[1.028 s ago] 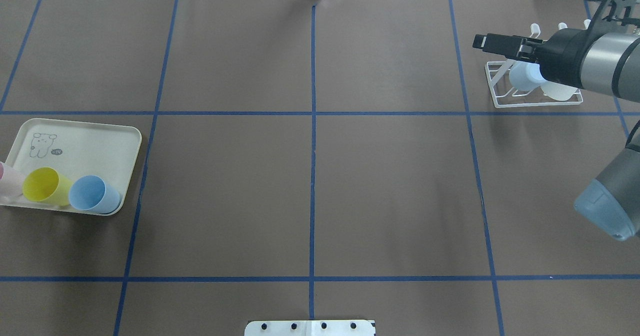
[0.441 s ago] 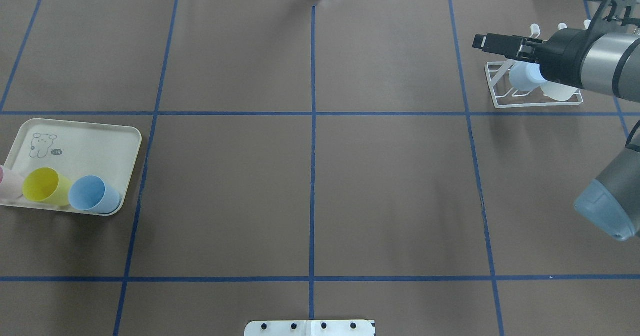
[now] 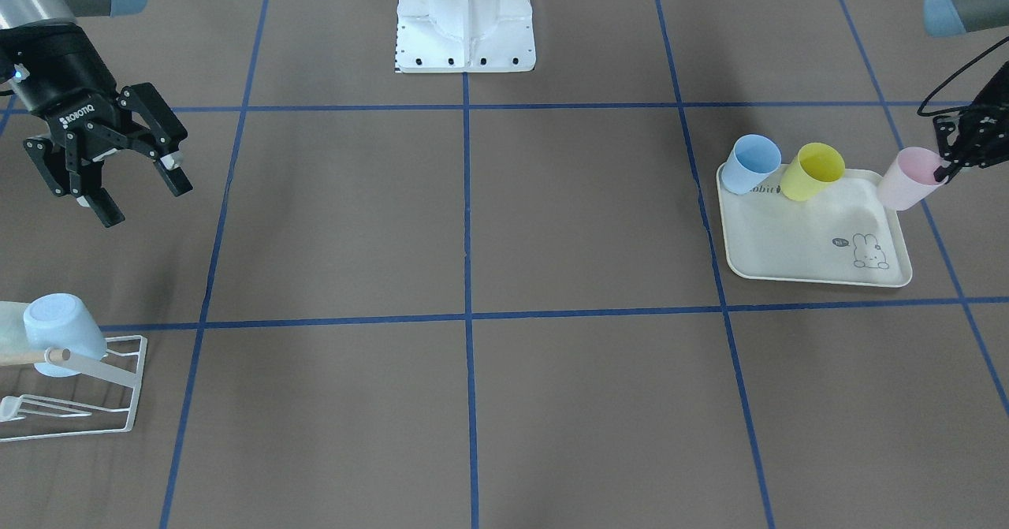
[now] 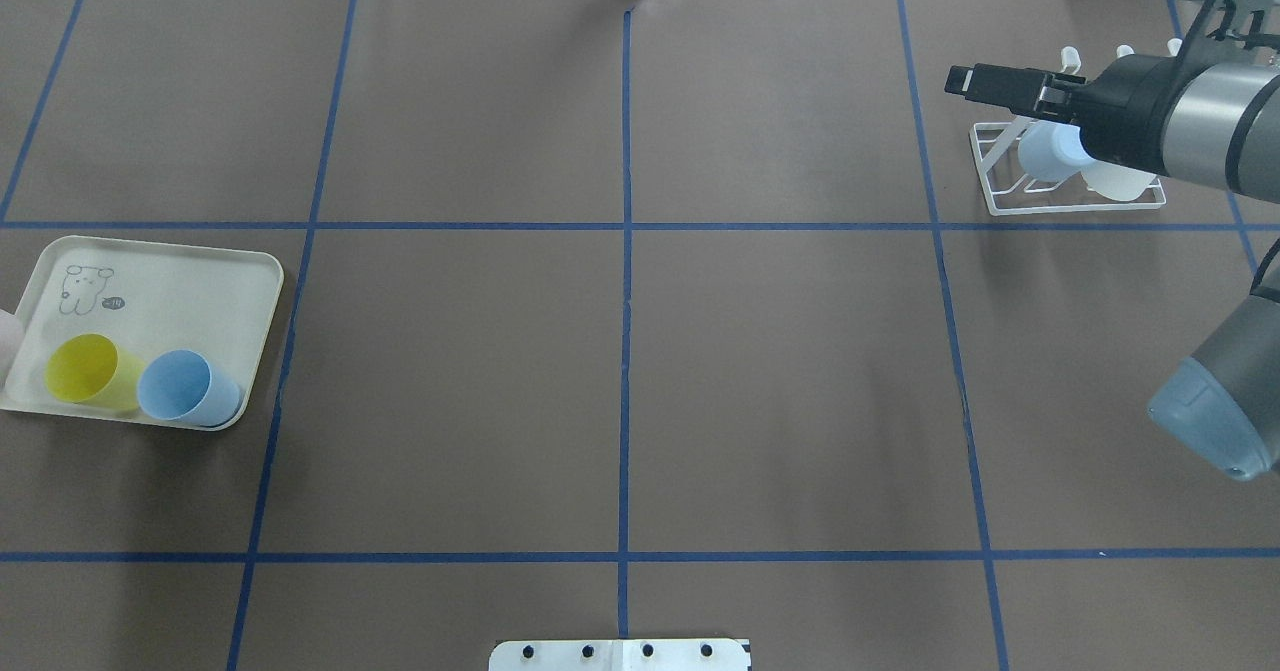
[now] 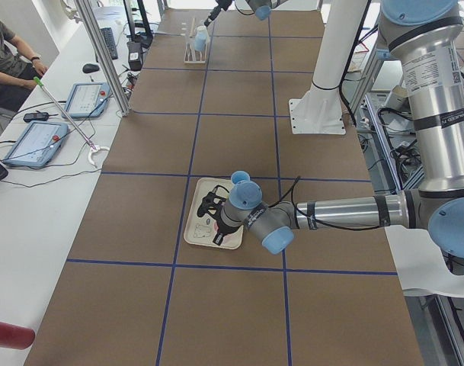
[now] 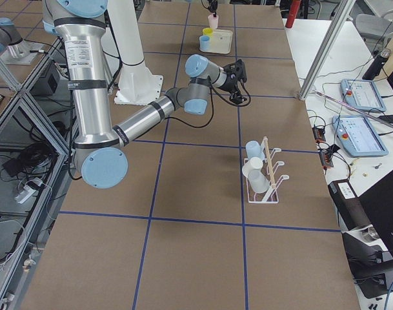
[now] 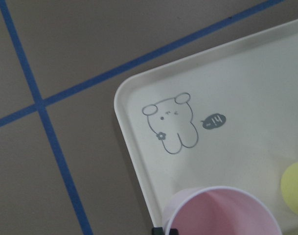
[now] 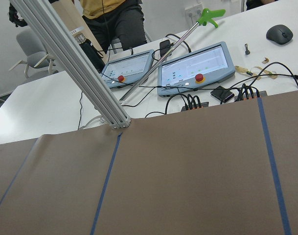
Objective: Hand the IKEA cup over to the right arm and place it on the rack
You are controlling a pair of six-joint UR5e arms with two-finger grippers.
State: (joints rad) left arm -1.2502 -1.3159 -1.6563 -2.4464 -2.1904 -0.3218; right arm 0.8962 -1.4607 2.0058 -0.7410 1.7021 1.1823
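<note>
- The pink cup (image 3: 906, 180) hung tilted at the far right of the front view, over the tray's upper right corner. I could not tell whether it touched the tray.
- My left pincer (image 3: 946, 168) was pinching it by the rim. In the left wrist view the cup's mouth filled the bottom edge, with one dark finger (image 7: 163, 230) at its lip.
- The tray (image 3: 788, 257) lay just beside it, centre right in that front view. A yellow cup (image 3: 816, 170) and a blue cup (image 3: 750, 164) leaned along the tray's upper edge, to the pink cup's left.
- My right pincer (image 3: 146, 202) was spread wide and held nothing. It sat at the upper left of the front view, well apart from the pink cup, with the whole table between them.
- The rack (image 3: 118, 387) stood at the lower left, near that pincer. It already carried a pale cup (image 3: 59, 332) and a white cup (image 6: 254, 169).
- As I judged it, this round had barely begun, with only the pick-up in hand.
- What was left was to carry the cup toward the middle, pass it to my right pincer and hang it on a free prong.
- The yellow and blue cups looked untouched.
</note>
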